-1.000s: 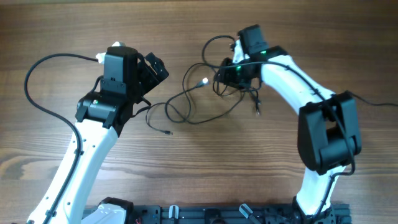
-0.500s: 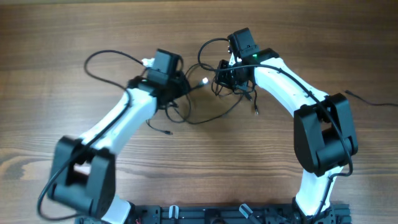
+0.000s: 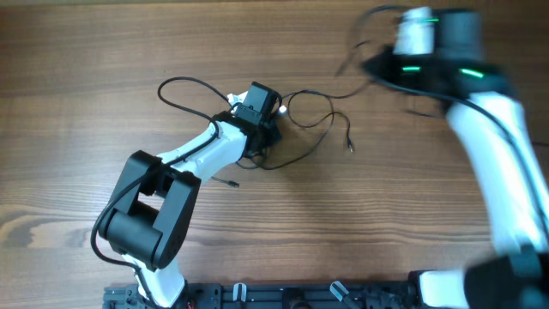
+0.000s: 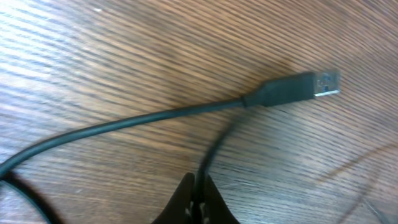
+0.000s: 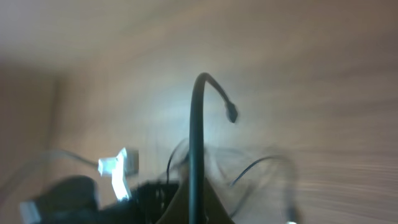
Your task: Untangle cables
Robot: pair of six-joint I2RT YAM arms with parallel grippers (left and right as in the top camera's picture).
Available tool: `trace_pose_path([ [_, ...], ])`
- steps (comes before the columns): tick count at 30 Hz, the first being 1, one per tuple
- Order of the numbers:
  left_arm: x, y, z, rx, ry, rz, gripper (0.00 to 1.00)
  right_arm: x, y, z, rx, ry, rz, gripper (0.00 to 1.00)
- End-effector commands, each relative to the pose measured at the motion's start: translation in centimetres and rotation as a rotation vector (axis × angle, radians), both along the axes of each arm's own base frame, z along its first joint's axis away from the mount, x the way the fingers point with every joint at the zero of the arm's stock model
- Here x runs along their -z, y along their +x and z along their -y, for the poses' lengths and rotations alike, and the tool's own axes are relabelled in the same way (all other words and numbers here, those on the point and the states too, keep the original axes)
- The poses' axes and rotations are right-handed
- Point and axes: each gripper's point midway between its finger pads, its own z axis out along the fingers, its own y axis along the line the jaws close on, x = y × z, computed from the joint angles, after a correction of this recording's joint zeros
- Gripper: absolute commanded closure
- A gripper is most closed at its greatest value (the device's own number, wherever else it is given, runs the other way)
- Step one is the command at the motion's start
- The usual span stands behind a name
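Note:
The cables [image 3: 310, 110] lie as thin black loops at the table's middle. One strand ends in a small plug [image 3: 350, 148] and another in a plug [image 3: 233, 184]. My left gripper [image 3: 262, 122] sits low in the loops. In the left wrist view the left gripper [image 4: 200, 198] is shut on a thin black cord [image 4: 211, 152], and a USB plug [image 4: 292, 90] lies flat just ahead. My right arm [image 3: 446, 51] is blurred, raised at the top right. The right gripper [image 5: 198, 205] is shut on a black cable [image 5: 196, 137] whose small plug end [image 5: 231, 114] curls over.
The left arm's own thicker cable [image 3: 184, 86] loops over the table to the left of the bundle. A rail [image 3: 283, 296] runs along the table's front edge. Bare wooden tabletop [image 3: 77, 129] stretches around the cables.
My left gripper reached right into the loops and shut on a cord. The right arm swung up and to the right with its cable, drawing strands out of the bundle.

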Motion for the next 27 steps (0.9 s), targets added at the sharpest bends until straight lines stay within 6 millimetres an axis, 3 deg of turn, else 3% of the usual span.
trace_pose_path([
  [1,0.6,0.2,-1.3,-0.104,0.035,-0.003,0.96,-6.2,-3.8,8.8,0.223,-0.087,0.13,0.96],
  [3,0.6,0.1,-1.3,-0.118,0.031,-0.01,0.96,-6.3,-7.0,14.9,0.445,-0.202,0.077,0.96],
  [4,0.7,0.0,-1.4,-0.119,0.034,-0.017,0.96,-5.9,-8.5,16.6,0.513,-0.237,0.037,0.94],
  [6,0.8,-0.3,-1.6,-0.118,0.041,-0.028,0.96,-4.0,-10.7,17.3,0.532,-0.253,-0.081,0.68],
  [7,0.8,-0.3,-1.6,-0.11,0.044,-0.029,0.96,-3.3,-11.0,17.0,0.501,-0.264,-0.112,0.54],
  [8,0.6,-0.5,-1.7,-0.1,0.052,-0.032,0.96,-2.0,-11.1,16.5,0.447,-0.283,-0.16,0.28],
  [9,0.1,-0.7,-1.6,-0.056,0.061,-0.028,0.96,-1.4,-11.0,15.9,0.406,-0.274,-0.181,0.18],
  [11,-1.3,-1.3,-2.0,-0.026,0.075,-0.024,0.96,-0.9,-10.2,12.6,0.202,-0.192,-0.153,0.13],
  [12,-3.5,-1.4,-2.1,0.01,0.073,0.014,0.96,-1.3,-9.6,7.3,-0.141,-0.104,-0.017,0.11],
  [14,-5.0,-1.1,-2.0,0.008,0.054,0.049,0.96,-0.7,-9.7,3.4,-0.371,-0.076,0.072,0.1],
  [16,-5.8,-0.9,-1.8,0.003,0.04,0.073,0.96,1.7,-9.3,-0.1,-0.517,-0.081,0.102,0.11],
  [19,-5.8,-0.9,-1.8,0.003,0.04,0.072,0.96,8.1,-8.2,-6.3,-0.753,-0.121,0.205,0.1],
  [23,-5.8,-1.0,-1.9,0.003,0.041,0.068,0.96,13.3,-6.7,-10.9,-0.871,-0.119,0.246,0.11],
  [25,-5.8,-1.0,-1.9,0.003,0.041,0.068,0.96,16.0,-5.3,-11.8,-0.897,-0.176,0.271,0.13],
  [27,-5.8,-1.0,-1.9,0.003,0.041,0.068,0.96,17.9,-4.6,-12.3,-0.931,-0.209,0.296,0.21],
])
